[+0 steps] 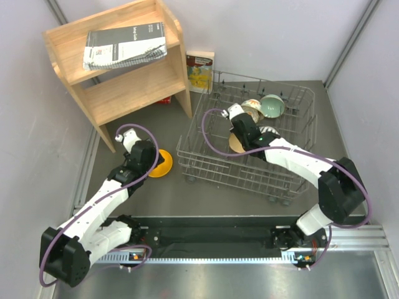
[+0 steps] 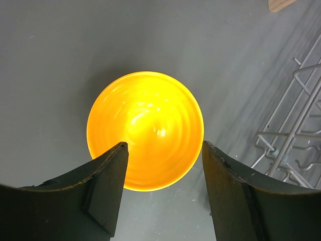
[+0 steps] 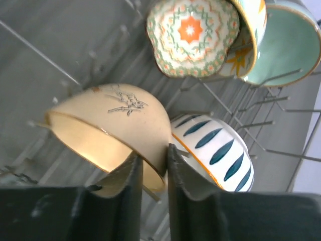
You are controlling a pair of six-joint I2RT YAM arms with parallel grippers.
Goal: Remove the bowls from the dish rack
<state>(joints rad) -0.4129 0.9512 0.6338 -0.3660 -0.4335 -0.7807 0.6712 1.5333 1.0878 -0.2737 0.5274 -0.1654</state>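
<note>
The grey wire dish rack [image 1: 287,177] stands right of centre. My right gripper [image 3: 153,154] is inside it, shut on the rim of the tan-peach bowl [image 3: 118,123], which also shows in the top view [image 1: 237,142]. Beside it lies the white bowl with dark stripes [image 3: 215,150]. The scalloped floral bowl [image 3: 193,35] and the pale teal-green bowl [image 3: 283,47] lean at the rack's far end. The orange-yellow bowl [image 2: 145,128] [image 1: 163,164] sits upright on the table left of the rack. My left gripper [image 2: 165,150] is open just above it, touching nothing.
A wooden shelf [image 1: 124,68] with a spiral-bound booklet [image 1: 124,45] stands at the back left. A small book [image 1: 200,71] leans against the wall behind the rack. The rack's corner [image 2: 296,125] lies right of the orange bowl. Walls close in on both sides.
</note>
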